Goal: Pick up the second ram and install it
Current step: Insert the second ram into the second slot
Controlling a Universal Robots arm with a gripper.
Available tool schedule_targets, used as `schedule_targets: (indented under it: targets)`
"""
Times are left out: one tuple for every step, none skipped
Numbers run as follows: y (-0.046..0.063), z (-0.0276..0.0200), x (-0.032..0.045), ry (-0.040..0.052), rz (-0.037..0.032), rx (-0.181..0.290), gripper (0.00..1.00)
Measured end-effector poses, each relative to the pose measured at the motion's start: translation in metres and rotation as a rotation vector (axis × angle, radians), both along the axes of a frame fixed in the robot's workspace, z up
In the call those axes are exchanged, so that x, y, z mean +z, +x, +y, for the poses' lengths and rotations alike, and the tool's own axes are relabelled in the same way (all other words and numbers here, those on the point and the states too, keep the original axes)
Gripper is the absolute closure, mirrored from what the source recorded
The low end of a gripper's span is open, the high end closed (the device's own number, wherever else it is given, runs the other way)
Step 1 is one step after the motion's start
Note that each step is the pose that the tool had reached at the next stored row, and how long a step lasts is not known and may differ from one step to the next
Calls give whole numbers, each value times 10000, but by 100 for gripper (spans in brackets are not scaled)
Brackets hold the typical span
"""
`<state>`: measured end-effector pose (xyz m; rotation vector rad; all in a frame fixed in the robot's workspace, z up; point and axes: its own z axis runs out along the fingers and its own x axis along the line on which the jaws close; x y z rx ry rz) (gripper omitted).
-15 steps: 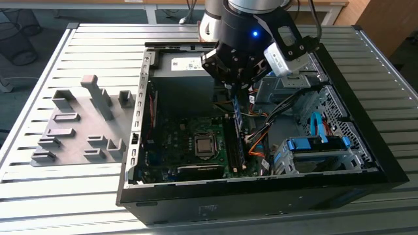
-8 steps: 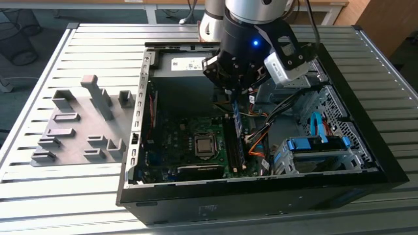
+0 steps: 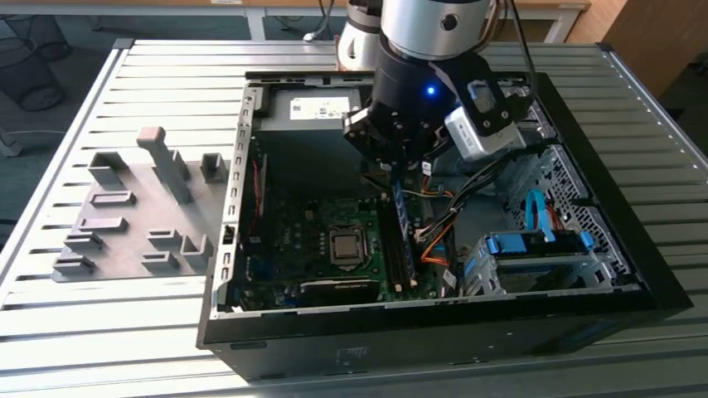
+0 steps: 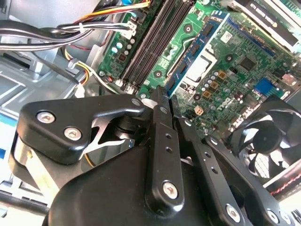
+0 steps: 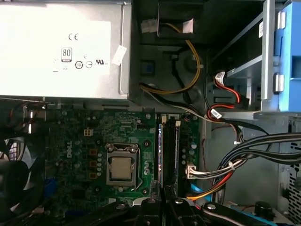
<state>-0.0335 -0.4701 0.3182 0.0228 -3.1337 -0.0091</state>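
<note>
The second ram (image 3: pixel 404 236) is a thin blue-green strip with dark chips. It stands on edge over the memory slots (image 5: pixel 176 155) inside the open computer case (image 3: pixel 238 166). My gripper (image 3: pixel 394 184) reaches down into the case from above and is shut on the strip's upper edge. In the first wrist view the ram (image 5: pixel 160 155) appears edge-on, running from the gripper (image 5: pixel 164 195) along the slots. In the second wrist view the gripper (image 4: pixel 157 94) has its black fingers together just above the near end of the slots (image 4: pixel 150 42). How deep the strip sits in a slot is hidden.
A grey holder plate (image 3: pixel 133 224) with blocks lies on the slatted table at the exterior view's left. Inside the case are the processor socket (image 5: pixel 121 169), the power supply (image 5: pixel 61 47), cable bundles (image 5: pixel 244 155), a fan (image 4: pixel 273 141) and a blue drive cage (image 3: pixel 542 249).
</note>
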Motion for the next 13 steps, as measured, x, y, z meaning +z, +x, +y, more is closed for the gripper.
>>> schedule_targets:
  targets:
    - [0, -2, -17, -2, 1, -1, 86]
    - [0, -3, -36, -2, 3, -4, 86]
    - [0, -3, -54, -2, 3, -5, 86]
    - [0, -4, -72, -1, 4, -6, 86]
    - [0, -5, -90, -3, 5, -6, 86]
    - [0, -5, -108, -2, 5, -6, 86]
    - [1, -5, -126, -2, 6, -8, 86]
    - [3, -5, -144, -3, 6, -12, 86]
    - [7, -6, -159, -3, 6, -21, 86]
    - [13, -6, -171, -3, 6, -43, 86]
    - [19, -6, -182, -2, 6, -65, 86]
    - [27, -7, -195, -2, 6, -82, 86]
    - [33, -7, -207, -2, 6, -100, 86]
